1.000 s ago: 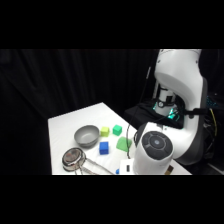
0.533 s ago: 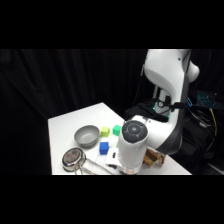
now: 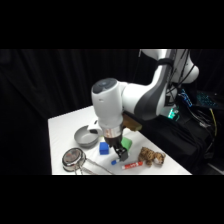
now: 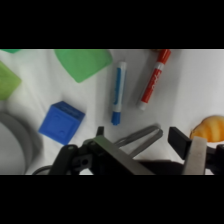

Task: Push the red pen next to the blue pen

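the white counter (image 3: 62,131) carries everything, and the white arm (image 3: 137,100) reaches over it from the upper right, its jaws (image 3: 120,152) low over the near middle of the things. in the wrist view the jaws (image 4: 172,145) stand apart with nothing held between them, the looped end of a metal handle showing in the gap. a grey bowl (image 3: 85,137) sits toward the left, and a round metal strainer (image 3: 73,157) lies nearer the front edge. a brown plush toy (image 3: 152,156) rests at the right, just beyond the red pen. a green block (image 3: 127,143) is partly hidden behind the jaws, and a blue cube (image 3: 104,148) sits just left of them. the red pen (image 3: 133,164) lies flat on the counter by the front edge; in the wrist view the red pen (image 4: 154,79) lies close beside the blue pen (image 4: 118,92), apart and slightly splayed. in the side view the blue pen (image 3: 114,161) shows only as what seems a small blue tip under the jaws.
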Motion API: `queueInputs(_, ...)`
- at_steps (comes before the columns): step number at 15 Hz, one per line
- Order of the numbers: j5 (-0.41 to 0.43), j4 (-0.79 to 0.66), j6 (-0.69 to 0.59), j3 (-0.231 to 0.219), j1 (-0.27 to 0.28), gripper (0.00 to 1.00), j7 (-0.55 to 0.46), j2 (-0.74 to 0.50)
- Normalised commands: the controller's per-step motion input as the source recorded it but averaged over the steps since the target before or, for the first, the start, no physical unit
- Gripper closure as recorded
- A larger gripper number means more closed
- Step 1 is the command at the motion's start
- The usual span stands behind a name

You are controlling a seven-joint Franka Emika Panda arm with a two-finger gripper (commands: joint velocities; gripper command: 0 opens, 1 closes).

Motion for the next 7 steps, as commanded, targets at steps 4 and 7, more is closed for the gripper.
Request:
queueInputs(4, 0.115, 0.18, -0.76, -0.076, -0.293, 0.00, -0.44, -0.43)
queueInputs(7, 0.042, 0.35, -0.61, -0.086, -0.177, 0.00, -0.33, -0.23)
